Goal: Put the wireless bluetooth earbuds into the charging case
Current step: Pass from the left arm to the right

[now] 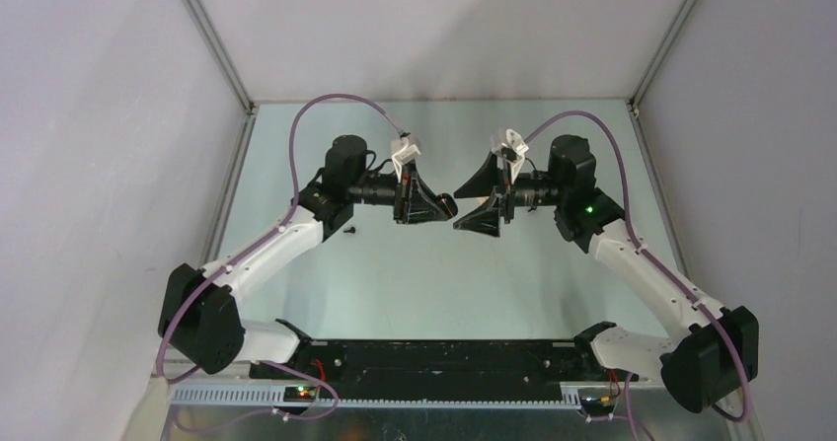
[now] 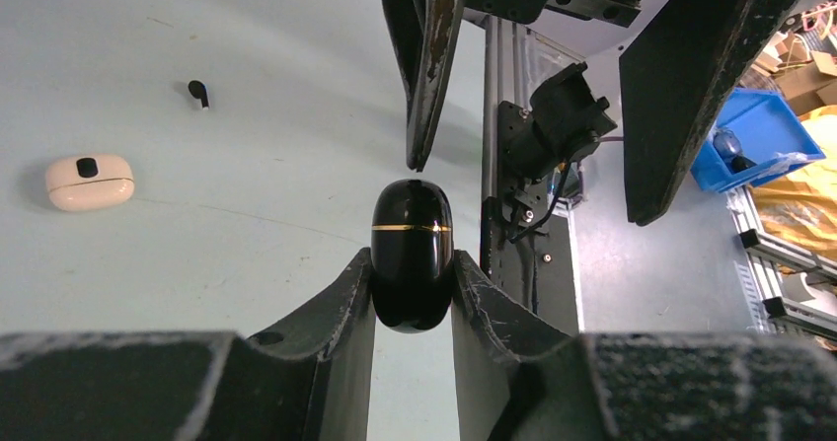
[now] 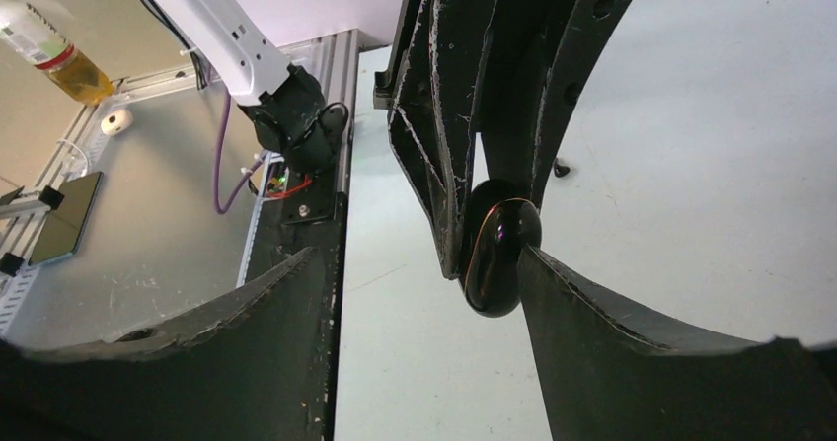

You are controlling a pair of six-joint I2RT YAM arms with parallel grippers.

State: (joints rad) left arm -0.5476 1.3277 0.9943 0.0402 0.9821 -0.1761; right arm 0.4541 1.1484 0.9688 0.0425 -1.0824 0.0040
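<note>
Left gripper clamps the shut black case in mid-air, presumably so the right gripper, jaws spread astride it, can open the lid; a black earbud lies on the table, well apart.

Pale green tabletop, blue bin beyond tabletop's edge, amber-filled bottle, small white round object and dark flat slab on grey surface beside tabletop

Glossy black case with thin gold band; cream case with black patch; black earbud; pale green worktop.
</note>
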